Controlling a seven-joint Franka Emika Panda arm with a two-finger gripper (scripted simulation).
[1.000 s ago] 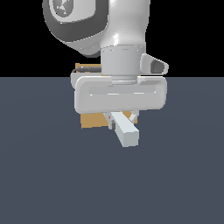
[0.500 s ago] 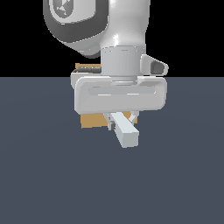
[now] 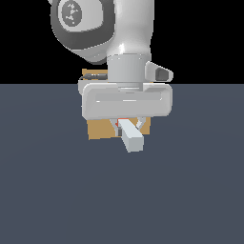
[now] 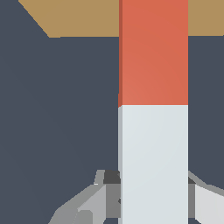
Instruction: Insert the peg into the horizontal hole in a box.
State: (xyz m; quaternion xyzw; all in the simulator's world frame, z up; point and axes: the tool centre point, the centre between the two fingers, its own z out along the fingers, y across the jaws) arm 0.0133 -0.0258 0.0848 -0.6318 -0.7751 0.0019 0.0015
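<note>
The peg (image 3: 131,136) is a slim square bar; its white-grey end points toward the camera in the exterior view and a sliver of red-orange shows under the hand. In the wrist view the peg (image 4: 153,109) runs from my fingers (image 4: 111,192) to the tan box (image 4: 78,17), red-orange half toward the box. My gripper (image 3: 127,125) is shut on the peg's white-grey part, well above the floor. The tan box (image 3: 100,128) stands right behind my hand, mostly hidden. The hole is hidden by the peg and hand.
The dark grey-blue floor (image 3: 57,190) spreads all around the box. The white arm and its hand body (image 3: 126,100) cover most of the box in the exterior view.
The peg's visible white end looks slightly shorter and closer to the hand, as hand and peg edge toward the box. The box has not moved.
</note>
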